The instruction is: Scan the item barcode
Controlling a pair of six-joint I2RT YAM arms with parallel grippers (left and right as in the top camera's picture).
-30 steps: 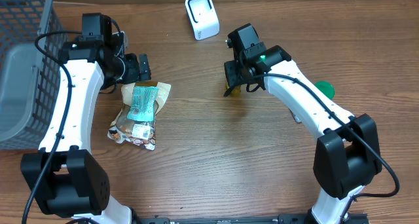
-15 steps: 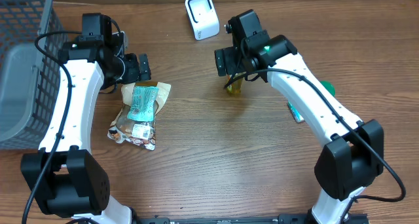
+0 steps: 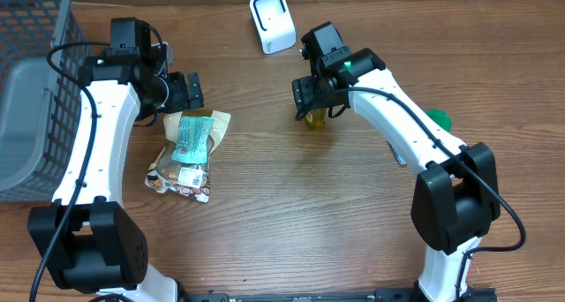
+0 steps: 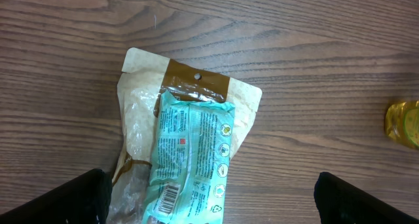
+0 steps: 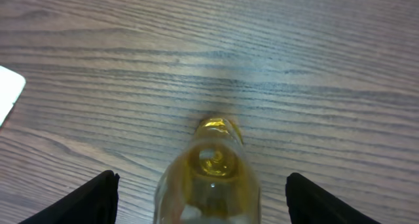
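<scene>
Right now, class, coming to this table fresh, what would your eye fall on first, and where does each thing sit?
A teal packet lying on a tan pouch left of centre stands out, just by the left arm's wide-open fingers. Near the middle, the right arm's open fingers flank a small yellow bottle, with a white scanner at the far edge.

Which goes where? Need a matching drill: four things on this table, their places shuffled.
Things:
1. white scanner
2. yellow bottle
3. teal packet
4. wire basket

Places:
A. lying on the beige pouch
B. far left edge of the table
C. under the right pincer
D. back of the table, near the middle

Pairs: 1-D, 2-C, 3-A, 4-B
</scene>
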